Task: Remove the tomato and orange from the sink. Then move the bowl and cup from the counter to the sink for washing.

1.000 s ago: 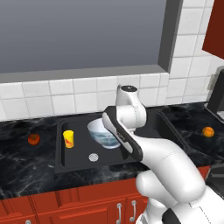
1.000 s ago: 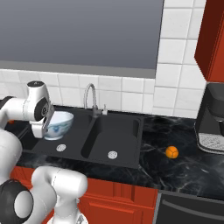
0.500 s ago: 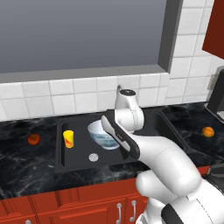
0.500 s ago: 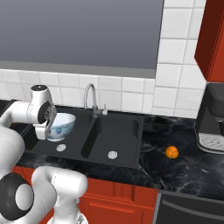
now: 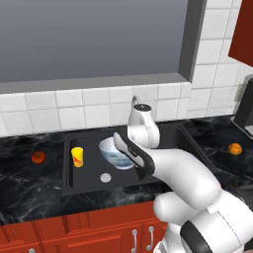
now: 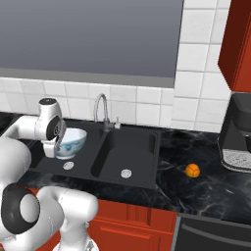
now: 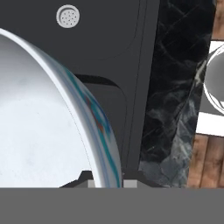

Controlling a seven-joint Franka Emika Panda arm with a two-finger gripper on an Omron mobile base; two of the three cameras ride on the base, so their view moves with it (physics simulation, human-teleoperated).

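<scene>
Now bowl (image 7: pixel 48 127) rim clamped between pincer (image 7: pixel 106 183) fingertips, over sink (image 7: pixel 109 39).

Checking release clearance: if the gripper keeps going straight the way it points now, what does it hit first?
The gripper is shut on the bowl rim and points down into the sink. Beyond the bowl it holds, the black basin floor near the drain looks first in line; depth is unclear.
</scene>
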